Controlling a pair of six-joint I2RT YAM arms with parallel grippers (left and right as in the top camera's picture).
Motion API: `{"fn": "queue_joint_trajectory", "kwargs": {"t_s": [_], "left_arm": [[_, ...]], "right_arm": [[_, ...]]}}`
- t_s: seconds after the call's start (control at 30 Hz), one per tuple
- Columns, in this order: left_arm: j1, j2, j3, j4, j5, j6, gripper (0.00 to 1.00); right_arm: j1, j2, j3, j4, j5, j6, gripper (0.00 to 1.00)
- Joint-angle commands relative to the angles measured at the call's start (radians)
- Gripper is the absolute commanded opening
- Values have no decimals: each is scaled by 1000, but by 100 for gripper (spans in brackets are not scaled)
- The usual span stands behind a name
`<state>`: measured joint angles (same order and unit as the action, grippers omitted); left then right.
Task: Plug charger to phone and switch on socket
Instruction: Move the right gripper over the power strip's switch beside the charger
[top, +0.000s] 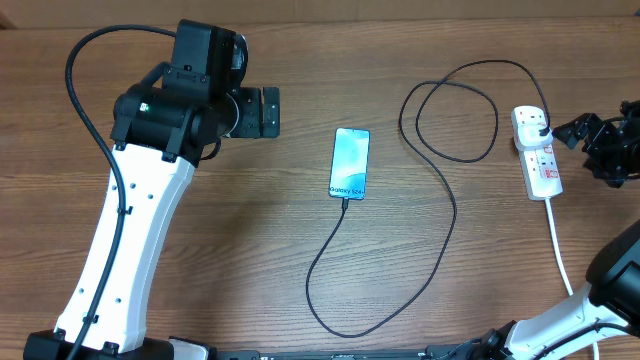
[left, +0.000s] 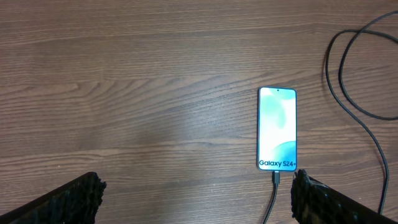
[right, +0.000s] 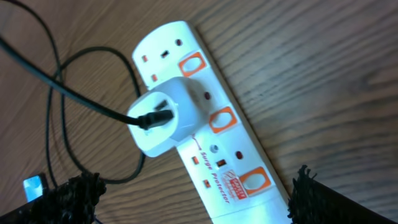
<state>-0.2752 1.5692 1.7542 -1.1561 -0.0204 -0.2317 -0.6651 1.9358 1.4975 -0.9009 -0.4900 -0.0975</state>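
switching on the socket (right: 245, 152): judged to be the step in hand, as the charger (right: 149, 117) looks seated at both ends.

1. right gripper (right: 193, 186): jaws spread wide, nothing held. it hovers just beside the adapter end of the socket, and no contact shows.
2. socket: white strip flat on the table (right: 348, 56), with three red-edged switches in a row along one side. whether any is on cannot be told.
3. middle switch (right: 222, 118): just beside the adapter (right: 168, 118), so probably the one to press. use one fingertip only and come straight down. the strip looks light, so a slanted push may skid or tip it. approach from the open table side, clear of the adapter. which half of the rocker to press is not visible.
4. end switches: leave untouched, since a wide-open jaw could strike two at once. narrowing it first would be prudent.
5. charger: black lead running from the adapter in loose loops, its tip at the bottom edge of the phone (left: 277, 127). keep the fingers off the lead, as a snag could pull the tip out.
6. phone: mid-table, screen lit, well apart from the socket.
7. left gripper (left: 196, 186): open and empty, above bare table beside the phone. best kept idle.
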Motion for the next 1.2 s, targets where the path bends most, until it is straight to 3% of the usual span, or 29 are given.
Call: {"fn": "queue_joint_trajectory", "kwargs": {"t_s": [0.0,0.5,1.17], "left_arm": [[-6,6,-3,1,-13,18,100],[-6,6,-3,1,-13,19,100],[-6,6,-3,1,-13,18,100]], "right_arm": [[4,2,-3,7,-83,-97,100],[6,9,-5,106,-227,-121,100],[68,71,-5,143,-143,-121,100]]}}
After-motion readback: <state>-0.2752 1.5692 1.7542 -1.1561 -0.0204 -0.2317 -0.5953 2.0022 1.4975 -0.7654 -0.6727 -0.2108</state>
